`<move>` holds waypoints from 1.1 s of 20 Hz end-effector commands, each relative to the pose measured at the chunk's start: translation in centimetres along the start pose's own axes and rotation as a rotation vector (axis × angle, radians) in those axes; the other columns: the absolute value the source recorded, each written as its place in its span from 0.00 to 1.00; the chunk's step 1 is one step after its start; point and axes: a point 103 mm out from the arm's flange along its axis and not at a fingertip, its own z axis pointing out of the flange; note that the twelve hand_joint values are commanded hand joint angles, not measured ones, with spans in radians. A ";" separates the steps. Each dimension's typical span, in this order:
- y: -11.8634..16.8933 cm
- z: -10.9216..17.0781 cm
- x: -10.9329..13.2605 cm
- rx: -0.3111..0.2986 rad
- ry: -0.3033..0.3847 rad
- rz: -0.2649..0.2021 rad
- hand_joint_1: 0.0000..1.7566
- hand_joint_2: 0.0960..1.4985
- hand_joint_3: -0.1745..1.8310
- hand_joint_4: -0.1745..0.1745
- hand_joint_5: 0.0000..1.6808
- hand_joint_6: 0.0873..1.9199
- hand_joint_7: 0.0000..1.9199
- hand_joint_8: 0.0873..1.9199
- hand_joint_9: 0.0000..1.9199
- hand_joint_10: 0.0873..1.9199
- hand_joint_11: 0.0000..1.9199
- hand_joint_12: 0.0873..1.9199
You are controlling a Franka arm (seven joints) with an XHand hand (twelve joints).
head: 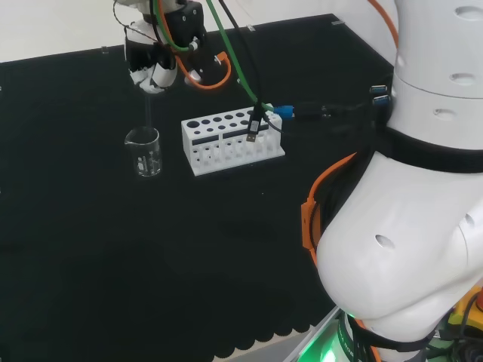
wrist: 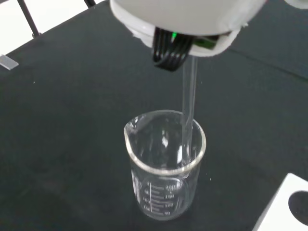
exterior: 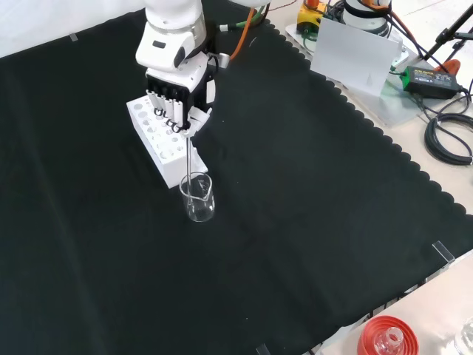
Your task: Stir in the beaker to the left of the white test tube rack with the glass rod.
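A clear glass beaker (head: 144, 151) (exterior: 198, 197) (wrist: 164, 163) stands on the black cloth just left of the white test tube rack (head: 230, 140) (exterior: 159, 137) in the head view. My hand (head: 153, 66) (exterior: 178, 95) hovers above the beaker, its fingers curled round the top of a glass rod (head: 148, 115) (exterior: 191, 160) (wrist: 188, 108). The rod hangs nearly upright and its lower end dips inside the beaker, near the wall. The beaker looks empty in the wrist view.
Orange and green cables (head: 226, 53) run past the rack. A red ribbed stand (exterior: 385, 338) sits at the cloth's near edge in the front view, with a power brick and leads (exterior: 440, 89) off the cloth to the right.
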 end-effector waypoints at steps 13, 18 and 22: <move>-0.9 0.8 3.5 0.015 -0.020 0.001 0.76 0.36 0.46 0.00 0.73 0.25 0.73 0.34 0.87 0.28 0.84 0.31; 0.2 1.0 2.6 0.051 -0.077 0.064 0.76 0.36 0.46 0.00 0.73 0.25 0.73 0.34 0.87 0.28 0.84 0.31; 0.6 1.0 0.1 0.011 -0.015 0.000 0.76 0.36 0.46 0.00 0.73 0.25 0.73 0.34 0.87 0.28 0.84 0.31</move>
